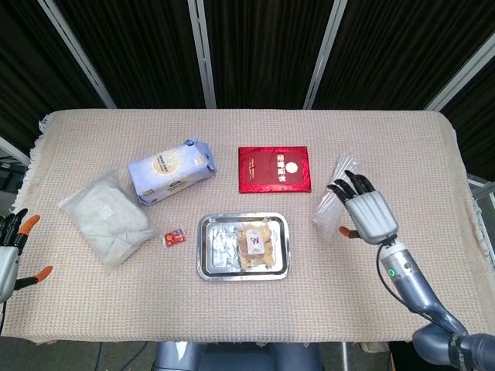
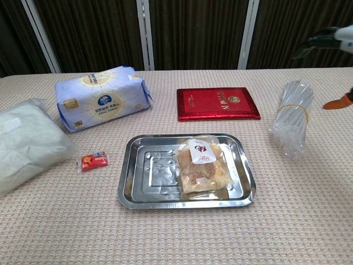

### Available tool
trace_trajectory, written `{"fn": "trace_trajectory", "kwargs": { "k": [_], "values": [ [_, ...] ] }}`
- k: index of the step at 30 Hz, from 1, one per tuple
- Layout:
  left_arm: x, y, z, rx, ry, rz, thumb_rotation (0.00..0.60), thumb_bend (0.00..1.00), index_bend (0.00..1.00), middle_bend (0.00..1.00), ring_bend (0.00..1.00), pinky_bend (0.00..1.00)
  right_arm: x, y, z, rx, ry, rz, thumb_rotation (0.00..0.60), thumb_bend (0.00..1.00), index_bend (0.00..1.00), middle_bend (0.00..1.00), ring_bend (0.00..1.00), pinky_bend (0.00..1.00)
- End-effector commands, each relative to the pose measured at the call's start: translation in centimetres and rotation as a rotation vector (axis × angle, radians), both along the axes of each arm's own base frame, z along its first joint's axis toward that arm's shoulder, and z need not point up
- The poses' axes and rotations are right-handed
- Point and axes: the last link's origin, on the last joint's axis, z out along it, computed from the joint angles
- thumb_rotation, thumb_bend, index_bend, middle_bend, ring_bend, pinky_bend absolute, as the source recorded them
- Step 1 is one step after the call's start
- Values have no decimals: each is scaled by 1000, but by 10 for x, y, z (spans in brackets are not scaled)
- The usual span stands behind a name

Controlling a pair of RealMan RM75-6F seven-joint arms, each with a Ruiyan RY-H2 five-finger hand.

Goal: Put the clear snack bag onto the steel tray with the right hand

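While the clear snack bag (image 1: 255, 245) lies flat in the right half of the steel tray (image 1: 210, 247) near the counter's front edge, the right hand (image 1: 366, 212) hovers with fingers apart and empty over the counter's right side.

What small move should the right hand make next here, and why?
Probably just draw back toward the table's right edge and rest. The clear snack bag lies flat inside the steel tray, and the right hand is open, holding nothing, hovering over the bundle of clear plastic sleeves, well clear of the tray. Nothing seems left to place.
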Motion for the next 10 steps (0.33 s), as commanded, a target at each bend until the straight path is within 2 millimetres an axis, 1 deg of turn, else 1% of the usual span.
{"fn": "trace_trajectory", "kwargs": {
  "k": [1, 2, 3, 4, 5, 10],
  "values": [
    [4, -2, -1, 1, 3, -16, 565, 89, 113, 0, 0, 0, -30, 34, 14, -89, 16, -74, 600, 85, 68, 46, 0, 27],
    [6, -3, -2, -1, 2, -25, 565, 89, 113, 0, 0, 0, -35, 43, 16, -102, 6, -87, 600, 85, 28, 20, 0, 14],
    [8, -4, -2, -2, 0, -31, 565, 88, 112, 0, 0, 0, -41, 51, 18, -113, 1, -98, 600, 84, 11, 8, 0, 6],
    [10, -6, -2, 1, 0, -41, 565, 88, 112, 0, 0, 0, -48, 64, 22, -133, -5, -115, 600, 85, 3, 0, 0, 0],
    [11, -7, -1, 3, 0, -44, 565, 87, 112, 0, 0, 0, -52, 71, 23, -141, -13, -123, 600, 85, 1, 0, 0, 0],
    [15, -10, -2, 10, 6, -63, 566, 89, 112, 0, 0, 0, -65, 96, 24, -145, -63, -174, 600, 84, 0, 0, 0, 0]
  ]
}}
